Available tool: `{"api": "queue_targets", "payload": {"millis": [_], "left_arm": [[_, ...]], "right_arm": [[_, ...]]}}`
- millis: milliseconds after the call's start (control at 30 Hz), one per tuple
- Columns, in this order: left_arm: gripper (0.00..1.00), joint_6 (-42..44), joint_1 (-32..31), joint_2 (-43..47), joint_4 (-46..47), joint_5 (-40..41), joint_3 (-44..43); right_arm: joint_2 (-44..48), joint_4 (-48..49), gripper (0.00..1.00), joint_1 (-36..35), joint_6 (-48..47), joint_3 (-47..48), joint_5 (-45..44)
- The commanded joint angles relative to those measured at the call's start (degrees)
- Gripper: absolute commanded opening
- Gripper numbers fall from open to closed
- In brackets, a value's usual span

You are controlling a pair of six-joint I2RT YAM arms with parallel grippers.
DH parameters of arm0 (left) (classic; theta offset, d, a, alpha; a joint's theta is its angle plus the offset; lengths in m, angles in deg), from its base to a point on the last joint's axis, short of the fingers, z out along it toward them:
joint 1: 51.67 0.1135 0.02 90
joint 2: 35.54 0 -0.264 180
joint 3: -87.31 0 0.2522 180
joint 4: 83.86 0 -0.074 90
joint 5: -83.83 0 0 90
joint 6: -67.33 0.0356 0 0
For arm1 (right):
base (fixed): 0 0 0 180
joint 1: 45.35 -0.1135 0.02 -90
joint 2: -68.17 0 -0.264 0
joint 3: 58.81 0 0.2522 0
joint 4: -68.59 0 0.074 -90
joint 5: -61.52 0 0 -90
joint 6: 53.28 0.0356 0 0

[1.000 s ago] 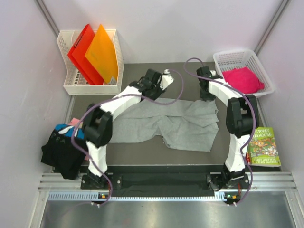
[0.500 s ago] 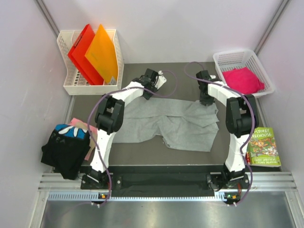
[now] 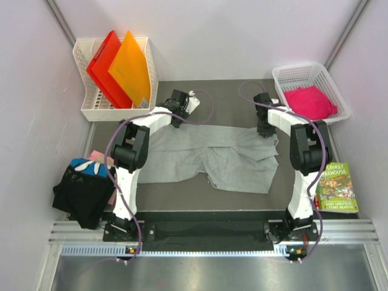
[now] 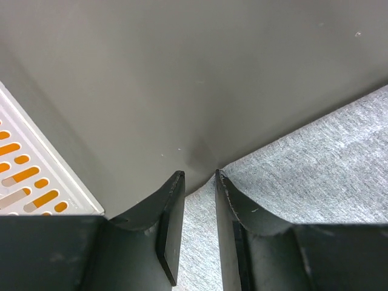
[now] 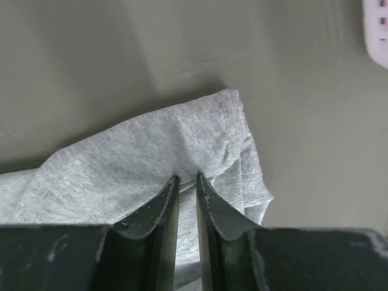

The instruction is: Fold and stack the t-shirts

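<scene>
The light grey t-shirt [image 3: 224, 154] lies spread and creased across the dark mat. My left gripper [image 3: 177, 113] is at its far edge, in from the left corner; in the left wrist view that gripper [image 4: 200, 176] has its jaws narrow with the grey t-shirt [image 4: 315, 157] edge between them. My right gripper [image 3: 265, 130] is at the far right corner; in the right wrist view it [image 5: 186, 177] pinches a bunched fold of the grey t-shirt [image 5: 133, 163]. A pink t-shirt [image 3: 310, 102] sits in a white basket [image 3: 285, 76]. The black t-shirt [image 3: 82, 188] with blue-white print lies off the mat at left.
A white rack [image 3: 91, 112] at the back left holds a red folder [image 3: 104, 66] and an orange folder [image 3: 130, 66]; its wall [image 4: 30, 176] is close to the left fingers. A green picture book [image 3: 335, 187] lies at the right. The basket corner [image 5: 377, 30] shows near the right gripper.
Both pairs of jaws have narrowed onto the cloth. My left gripper has moved left and the right slightly towards me, stretching the grey t-shirt's far edge wider.
</scene>
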Motion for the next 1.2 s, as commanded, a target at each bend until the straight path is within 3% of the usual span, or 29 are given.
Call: {"api": "queue_targets", "payload": {"millis": [0,167,267,400,533,767,933,1167], "left_arm": [[0.32,-0.5,1.2,0.6,-3.6,2.7,-1.2],[0.34,-5.4,0.6,3.6,-8.6,-0.6,-10.6],[0.36,-6.4,-3.4,8.0,-12.2,-6.0,-12.7],[0.38,-5.4,-11.9,18.5,-9.1,-11.2,-1.5],[0.38,-5.9,-21.6,23.3,-3.1,-16.5,7.2],[0.35,-10.8,-28.0,17.4,4.2,-15.1,7.9],[0.34,-13.5,-28.3,7.2,0.8,-14.8,-2.5],[0.34,-13.4,-30.5,2.8,1.0,-16.0,-6.7]], "right_arm": [[-1.4,-0.7,0.17,4.5,-2.0,-3.1,-2.3],[-2.4,-1.7,0.17,4.5,-2.1,-1.0,-0.7],[-3.8,-2.3,0.17,4.5,-2.2,0.0,0.0],[-5.2,-2.6,0.17,4.5,-2.1,0.1,0.5],[-6.0,-3.3,0.16,4.5,-2.5,1.3,0.9],[-5.9,-4.2,0.13,4.4,-2.6,3.7,1.3],[-4.8,-4.5,0.13,4.5,-2.1,3.9,1.6],[-4.6,-4.2,0.13,4.5,-0.8,2.5,2.3]]}}
